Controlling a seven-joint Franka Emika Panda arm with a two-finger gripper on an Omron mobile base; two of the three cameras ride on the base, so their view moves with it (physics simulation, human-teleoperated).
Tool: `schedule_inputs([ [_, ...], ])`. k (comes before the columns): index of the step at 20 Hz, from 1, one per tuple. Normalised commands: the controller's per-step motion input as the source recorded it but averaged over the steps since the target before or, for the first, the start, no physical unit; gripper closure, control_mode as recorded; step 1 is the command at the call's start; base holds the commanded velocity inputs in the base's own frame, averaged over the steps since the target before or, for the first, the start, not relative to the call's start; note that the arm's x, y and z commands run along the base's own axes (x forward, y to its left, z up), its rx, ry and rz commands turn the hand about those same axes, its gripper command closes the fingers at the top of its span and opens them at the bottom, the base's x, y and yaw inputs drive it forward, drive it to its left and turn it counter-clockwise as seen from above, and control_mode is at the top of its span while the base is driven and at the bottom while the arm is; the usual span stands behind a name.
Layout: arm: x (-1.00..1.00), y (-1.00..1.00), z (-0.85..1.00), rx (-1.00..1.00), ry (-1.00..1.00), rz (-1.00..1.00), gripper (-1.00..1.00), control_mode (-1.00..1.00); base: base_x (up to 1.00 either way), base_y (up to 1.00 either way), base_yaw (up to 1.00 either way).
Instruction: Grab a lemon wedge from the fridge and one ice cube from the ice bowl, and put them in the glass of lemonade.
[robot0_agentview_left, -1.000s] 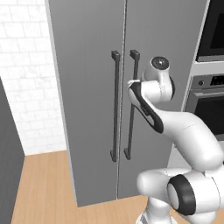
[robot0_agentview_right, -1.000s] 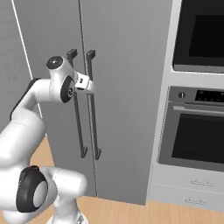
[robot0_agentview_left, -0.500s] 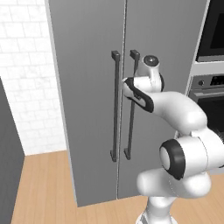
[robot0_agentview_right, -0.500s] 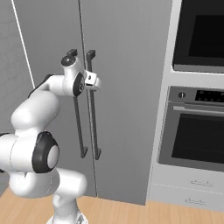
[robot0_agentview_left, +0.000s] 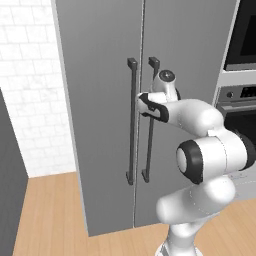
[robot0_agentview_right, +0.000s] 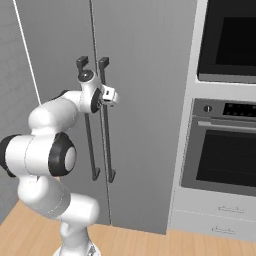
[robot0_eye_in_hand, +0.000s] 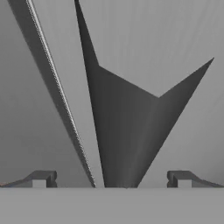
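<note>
The fridge (robot0_agentview_left: 100, 100) stands closed beside an oven (robot0_agentview_right: 227, 150), gripper (robot0_eye_in_hand: 111, 179) spread around its handle (robot0_eye_in_hand: 118, 140).

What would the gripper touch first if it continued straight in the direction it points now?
Most likely the dark vertical handle of the fridge's right door, which sits between the open fingers of the gripper. Depth is unclear; the door lies just behind.

Both base views flank the fridge (robot0_agentview_left: 100, 75) doors; hand view presses close

Home kitchen, grey two-door fridge (robot0_agentview_left: 100, 100), built-in oven (robot0_agentview_right: 225, 150), white tiled wall (robot0_agentview_left: 30, 75)
</note>
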Motion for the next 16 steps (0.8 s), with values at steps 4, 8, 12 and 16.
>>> schedule_inputs([
  [4,0.51,0.0,-0.39,0.0,-0.01,0.0,-1.0,-1.0,0.0,0.0,0.0],
  [8,0.29,0.0,-0.23,0.0,-0.02,0.0,1.0,-1.0,0.0,0.0,0.0],
  [12,0.16,0.0,0.0,0.0,0.0,0.0,1.0,-1.0,0.0,0.0,0.0],
  [16,0.14,0.0,-0.04,0.0,0.0,0.0,1.0,-1.0,0.0,0.0,0.0],
])
